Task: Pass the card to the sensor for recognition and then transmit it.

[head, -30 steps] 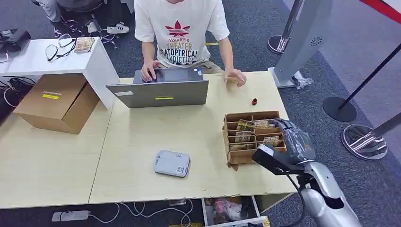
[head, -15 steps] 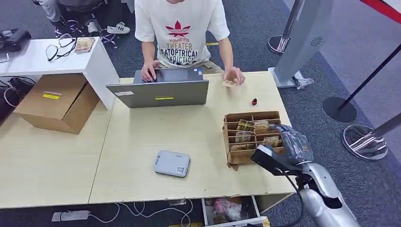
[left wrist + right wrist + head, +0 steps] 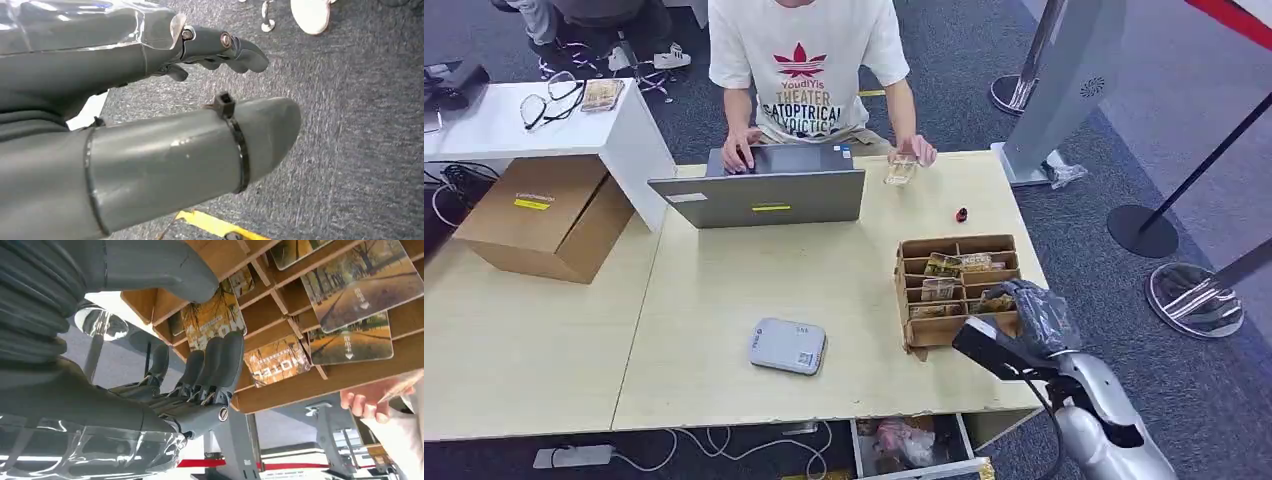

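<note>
right arm: silver metal tube, black cable
right hand: grey, clear plastic wrap
left hand: grey thumb, black zip tie, screws

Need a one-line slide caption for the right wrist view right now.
Right hand reaching into the wooden card rack, fingers against a hotel card in one slot.

Bright, even indoor light, soft shadows; wrist views close, slightly blurred.

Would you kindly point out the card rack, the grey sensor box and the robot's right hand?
card rack [image 3: 954, 245], head view, on its far wooden wall.
sensor box [image 3: 787, 346], head view, middle of its grey top.
right hand [image 3: 1036, 312], head view, back of the hand at the rack's near right corner.
</note>
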Robot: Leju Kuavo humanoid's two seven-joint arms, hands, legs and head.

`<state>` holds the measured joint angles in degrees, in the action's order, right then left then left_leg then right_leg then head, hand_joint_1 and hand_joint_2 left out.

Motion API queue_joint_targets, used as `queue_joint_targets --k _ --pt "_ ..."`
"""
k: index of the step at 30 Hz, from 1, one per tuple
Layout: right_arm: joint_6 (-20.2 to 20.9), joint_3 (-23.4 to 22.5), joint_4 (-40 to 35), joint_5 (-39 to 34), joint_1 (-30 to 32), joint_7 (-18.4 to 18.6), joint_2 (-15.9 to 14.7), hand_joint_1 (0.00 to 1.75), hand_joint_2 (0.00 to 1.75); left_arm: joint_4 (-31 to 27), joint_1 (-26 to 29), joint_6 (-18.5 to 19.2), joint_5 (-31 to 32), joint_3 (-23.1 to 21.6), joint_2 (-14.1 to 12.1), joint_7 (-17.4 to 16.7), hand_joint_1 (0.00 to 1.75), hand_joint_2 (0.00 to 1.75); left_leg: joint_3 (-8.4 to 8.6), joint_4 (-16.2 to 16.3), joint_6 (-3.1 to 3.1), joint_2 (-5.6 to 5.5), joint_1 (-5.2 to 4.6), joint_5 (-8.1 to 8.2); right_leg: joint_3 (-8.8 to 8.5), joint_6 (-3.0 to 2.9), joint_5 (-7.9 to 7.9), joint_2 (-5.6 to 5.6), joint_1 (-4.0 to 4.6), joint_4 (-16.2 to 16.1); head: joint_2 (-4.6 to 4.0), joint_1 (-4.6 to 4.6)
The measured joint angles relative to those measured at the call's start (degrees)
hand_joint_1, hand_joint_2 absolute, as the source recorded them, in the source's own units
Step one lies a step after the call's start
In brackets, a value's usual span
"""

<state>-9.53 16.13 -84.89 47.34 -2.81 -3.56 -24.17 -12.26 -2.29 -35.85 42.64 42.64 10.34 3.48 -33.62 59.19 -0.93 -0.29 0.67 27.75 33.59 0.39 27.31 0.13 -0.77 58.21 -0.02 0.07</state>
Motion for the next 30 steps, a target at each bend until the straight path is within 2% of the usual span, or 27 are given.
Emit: queue_joint_targets --k 5,6,7,8,20,25,26,27,30 --pt "0.00 0.26 0.66 -0.04 -0.19 0.00 0.07 0.80 1.75 0.13 -0.02 0.00 0.02 0.00 -0.11 -0.20 0.00 0.00 -0.01 0.00 0.00 0.00 -0.01 0.00 0.00 0.00 0.00 0.00 -0.01 -0.01 0.00 0.00" --pt "-0.02 0.26 0.83 -0.15 -0.32 -0.04 0.07 0.87 1.75 0.13 -0.02 0.02 0.00 0.00 -0.18 -0.26 0.00 0.00 -0.01 0.00 0.00 0.00 -0.01 0.00 0.00 0.00 0.00 0.00 -0.01 -0.01 0.00 -0.02" --pt "-0.02 0.26 0.99 -0.35 -0.48 -0.04 0.07 0.86 1.75 0.13 -0.02 0.02 0.00 0.00 -0.24 -0.24 0.00 0.00 -0.01 0.00 0.00 0.00 -0.01 0.00 0.00 0.00 0.00 0.00 -0.01 -0.01 0.00 0.00" --pt "-0.02 0.26 1.10 -0.44 -0.66 -0.07 0.07 0.91 1.75 0.15 -0.02 0.04 0.00 0.00 -0.31 -0.24 0.00 0.00 -0.01 0.00 0.00 0.00 -0.01 0.00 0.00 0.00 0.00 0.00 -0.01 -0.01 0.00 -0.02" --pt "-0.13 0.26 2.41 -2.29 -3.17 -1.07 0.02 0.96 1.75 0.48 -0.03 0.48 0.04 0.28 -0.59 -0.20 0.00 0.00 0.01 0.00 0.00 0.00 -0.01 0.00 0.00 0.00 0.00 0.00 0.00 -0.01 0.00 0.00" --pt "-0.53 0.26 2.36 -2.45 -3.29 -0.94 -0.11 1.10 1.75 0.48 -0.05 -0.21 0.02 0.33 -0.66 0.65 0.00 0.00 0.01 0.00 0.00 0.00 -0.01 0.00 0.00 0.00 0.00 0.00 0.00 -0.01 0.00 -0.02" --pt "-0.66 0.26 2.36 -2.51 -3.28 -0.83 -0.20 1.27 1.75 0.48 -0.06 -1.01 -0.22 0.39 -0.57 1.34 0.00 0.00 0.01 0.00 0.00 0.00 -0.01 0.00 0.00 0.00 0.00 0.00 -0.01 -0.01 0.00 0.00" --pt "-0.72 0.26 2.36 -2.51 -3.23 -0.83 -0.26 1.33 1.75 0.48 -0.07 -2.01 -0.39 0.46 -0.28 1.86 0.00 0.00 0.01 0.00 0.00 0.00 -0.01 0.00 0.00 0.00 0.00 0.00 -0.01 -0.02 0.00 0.00" --pt "-0.87 0.26 2.34 -2.58 -2.88 -0.83 -0.66 1.27 1.75 0.48 -0.04 -3.80 -0.57 0.68 0.57 2.45 0.00 0.00 0.00 0.00 0.00 0.00 -0.02 0.00 0.00 0.00 0.00 0.00 -0.02 -0.02 0.00 -0.02"
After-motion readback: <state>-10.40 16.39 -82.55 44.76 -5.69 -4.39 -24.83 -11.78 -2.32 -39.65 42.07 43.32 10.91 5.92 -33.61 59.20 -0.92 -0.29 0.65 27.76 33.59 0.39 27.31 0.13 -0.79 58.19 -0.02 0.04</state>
